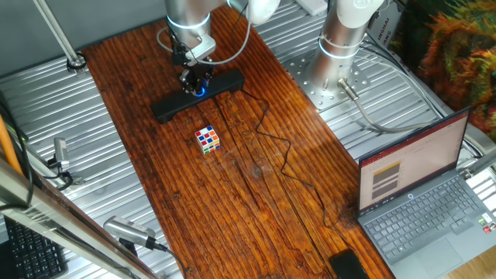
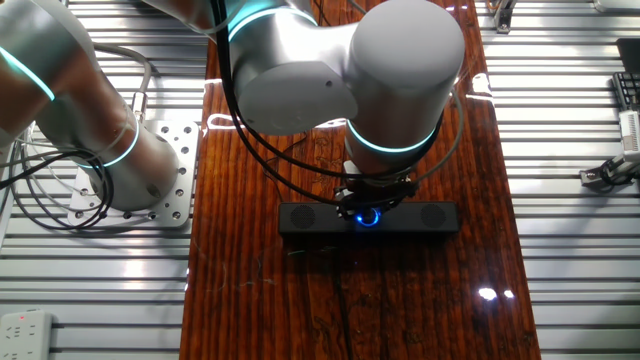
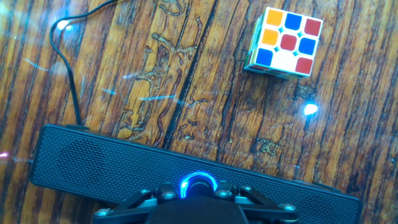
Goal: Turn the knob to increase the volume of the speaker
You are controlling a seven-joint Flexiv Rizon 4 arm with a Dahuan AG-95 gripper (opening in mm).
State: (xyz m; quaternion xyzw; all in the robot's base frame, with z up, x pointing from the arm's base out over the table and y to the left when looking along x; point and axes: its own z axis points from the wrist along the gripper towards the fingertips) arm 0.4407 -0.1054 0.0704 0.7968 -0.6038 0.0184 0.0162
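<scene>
Running left to right across the grooved wooden table (image 1: 256, 194), the speaker (image 3: 81, 165) is a slim, stiff black bar with mesh ends. At its middle, the knob (image 3: 199, 185), small, round, smooth and blue-ringed, looks slippery; grip its rim. The gripper (image 3: 199, 198) sits narrowed around it. A glossy puzzle cube (image 3: 285, 41) lies near the speaker.
</scene>
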